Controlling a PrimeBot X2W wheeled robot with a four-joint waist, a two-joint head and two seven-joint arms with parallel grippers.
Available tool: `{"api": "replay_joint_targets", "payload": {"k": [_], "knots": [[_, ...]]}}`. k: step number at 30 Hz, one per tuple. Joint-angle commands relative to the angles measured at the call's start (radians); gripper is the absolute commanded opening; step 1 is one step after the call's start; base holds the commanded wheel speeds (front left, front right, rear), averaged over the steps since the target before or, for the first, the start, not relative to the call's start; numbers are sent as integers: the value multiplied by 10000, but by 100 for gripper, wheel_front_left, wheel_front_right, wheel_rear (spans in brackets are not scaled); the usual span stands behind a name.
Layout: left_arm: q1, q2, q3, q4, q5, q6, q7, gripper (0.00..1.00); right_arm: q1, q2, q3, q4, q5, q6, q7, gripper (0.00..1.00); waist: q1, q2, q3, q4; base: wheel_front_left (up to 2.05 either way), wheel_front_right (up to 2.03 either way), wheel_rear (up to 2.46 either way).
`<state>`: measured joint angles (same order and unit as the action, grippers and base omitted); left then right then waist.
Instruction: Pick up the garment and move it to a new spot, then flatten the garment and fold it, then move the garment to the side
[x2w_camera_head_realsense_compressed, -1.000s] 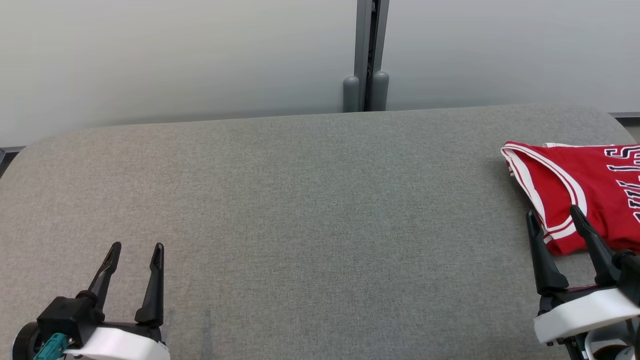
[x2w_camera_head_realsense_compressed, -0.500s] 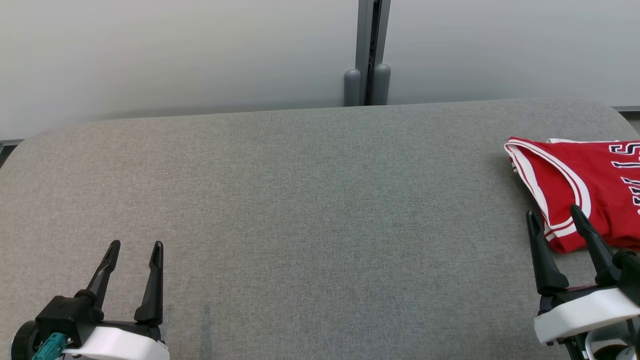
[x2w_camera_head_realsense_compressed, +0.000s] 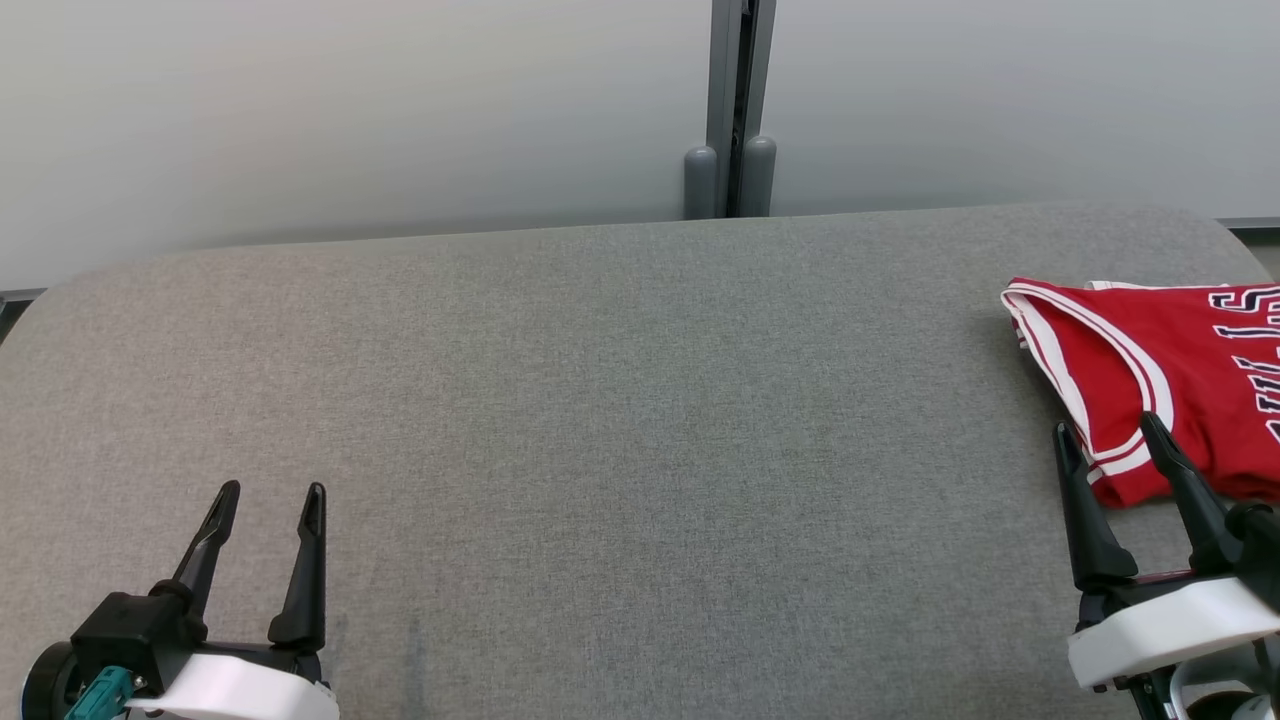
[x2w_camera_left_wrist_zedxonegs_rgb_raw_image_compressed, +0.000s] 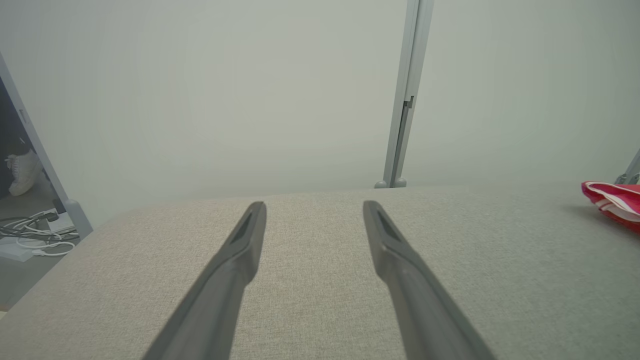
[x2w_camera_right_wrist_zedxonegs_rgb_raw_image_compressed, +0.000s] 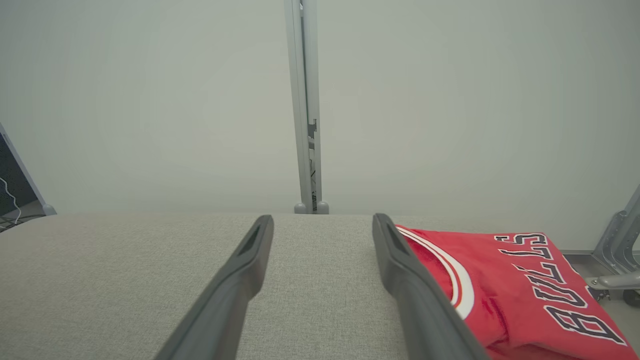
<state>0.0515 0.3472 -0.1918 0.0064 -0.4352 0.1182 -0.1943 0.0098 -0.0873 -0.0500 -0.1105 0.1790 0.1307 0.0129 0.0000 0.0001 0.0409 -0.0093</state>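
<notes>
The wide grey padded surface (x2w_camera_head_realsense_compressed: 620, 400) is the largest thing here, and most of it is bare. The garment (x2w_camera_head_realsense_compressed: 1190, 380), a red jersey with white trim and dark letters, lies flat at the right end of the surface, closer to the far edge than to the near one. Its right part is cut off in the head view, so I cannot tell its long axis for sure. In the right wrist view the lettering runs from the far edge toward the near right corner.

The right pincer (x2w_camera_head_realsense_compressed: 1106, 428) is at the near right corner with fingers spread and nothing between them. The garment lies just ahead of it and a little to its right. One fingertip stands over the trimmed near-left corner of the cloth, but I cannot tell if it touches.

The left pincer (x2w_camera_head_realsense_compressed: 274, 490) is at the near left corner, also spread and empty, well apart from the garment. I judge the right arm is clearly the nearer one for any grasp.
</notes>
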Motion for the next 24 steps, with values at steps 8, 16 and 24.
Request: {"api": "replay_joint_targets", "payload": {"k": [8, 16, 24], "knots": [[-68, 87, -31, 57, -76, 78, -64, 100, 189, 7, -56, 83, 94, 4, 23, 100, 0, -1, -163, 5, 0, 0, 0], [0, 102, -70, 98, -134, 98, -85, 100, 275, 8, -45, 71, 130, 4, 71, 100, 0, -1, -299, 26, 0, 0, 0], [16, 105, -103, 98, -172, 137, -109, 100, 326, -16, -73, 23, 152, 4, 81, 100, 0, -1, -324, 37, 0, 0, 0]]}}
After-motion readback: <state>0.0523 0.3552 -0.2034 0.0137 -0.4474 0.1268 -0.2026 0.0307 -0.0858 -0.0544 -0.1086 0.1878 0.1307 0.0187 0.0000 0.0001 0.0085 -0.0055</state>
